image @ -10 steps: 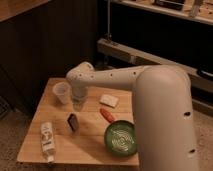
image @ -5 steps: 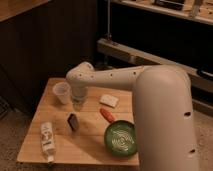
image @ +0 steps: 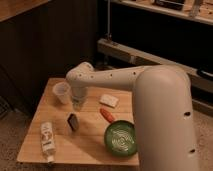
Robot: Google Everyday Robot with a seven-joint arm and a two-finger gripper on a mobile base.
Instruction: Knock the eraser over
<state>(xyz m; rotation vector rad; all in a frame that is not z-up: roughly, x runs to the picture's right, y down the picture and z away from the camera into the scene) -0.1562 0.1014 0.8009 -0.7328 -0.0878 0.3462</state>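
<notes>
The eraser (image: 73, 121) is a small dark block standing on the wooden table (image: 90, 140), left of centre. My gripper (image: 77, 104) hangs at the end of the white arm, just above and slightly right of the eraser, close to it. A clear plastic cup (image: 61, 92) stands to the gripper's left.
A white labelled bottle (image: 47, 139) lies near the table's front left edge. A pale beige pad (image: 108, 100), an orange carrot-like object (image: 107, 115) and a green bowl (image: 120, 138) sit to the right. Dark shelving stands behind the table.
</notes>
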